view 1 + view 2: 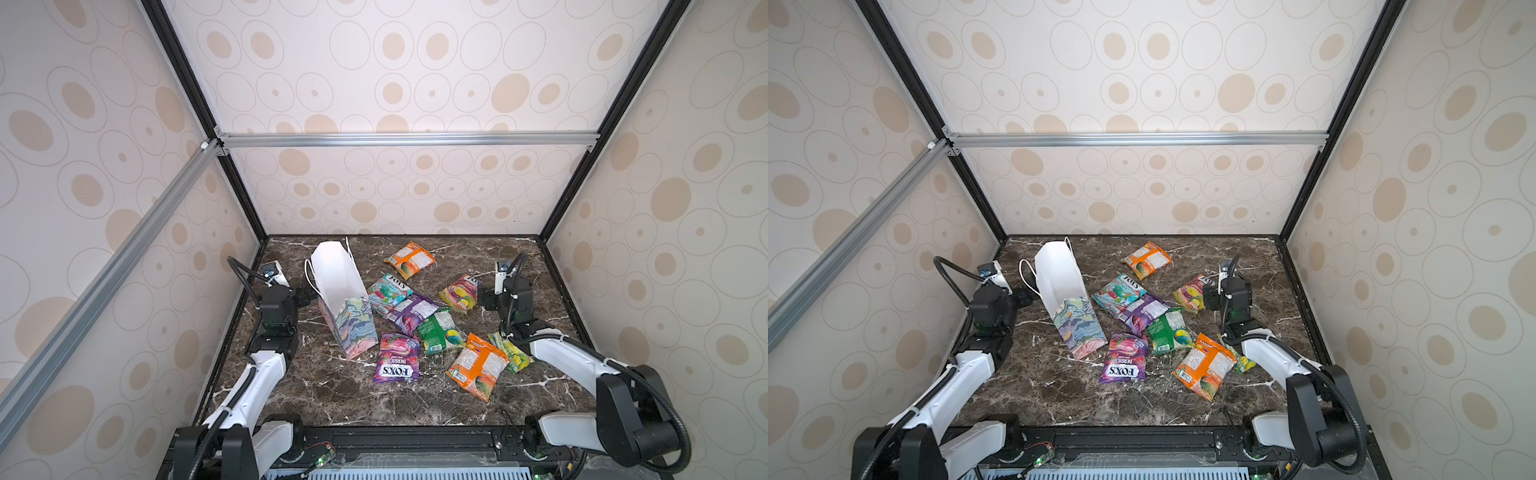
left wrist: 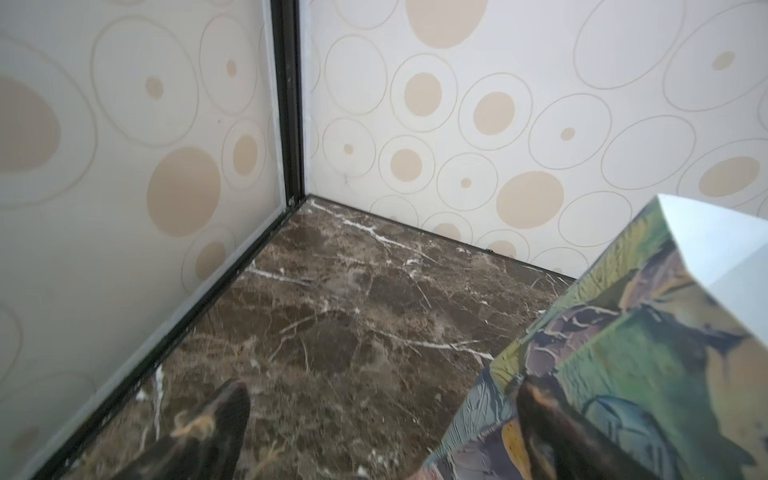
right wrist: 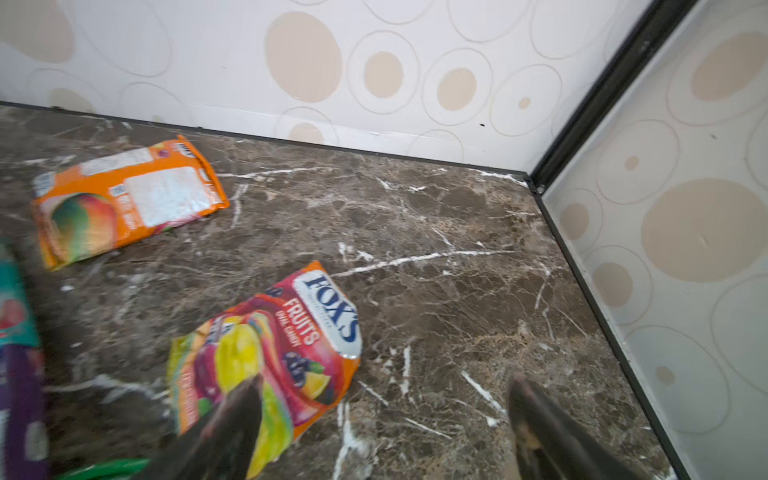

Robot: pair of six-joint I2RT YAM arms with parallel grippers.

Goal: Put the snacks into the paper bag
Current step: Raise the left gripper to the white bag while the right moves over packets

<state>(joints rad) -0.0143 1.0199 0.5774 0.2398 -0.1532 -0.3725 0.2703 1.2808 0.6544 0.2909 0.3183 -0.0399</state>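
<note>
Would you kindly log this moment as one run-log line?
left gripper: open beside paper bag | right gripper: open at red-yellow packet | snacks: on table

Robot lab booth: alu frame point(image 1: 407, 139), wallpapered panels point(image 1: 415, 62), marble-look tabletop point(image 1: 332, 399).

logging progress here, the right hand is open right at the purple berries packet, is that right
Not quite. The right hand is open, but it is at the red-yellow FRUITS packet, not the purple one. The right wrist view shows this packet between and just ahead of its open jaws. The purple berries packet lies well away from that hand, as a top view shows.
</note>
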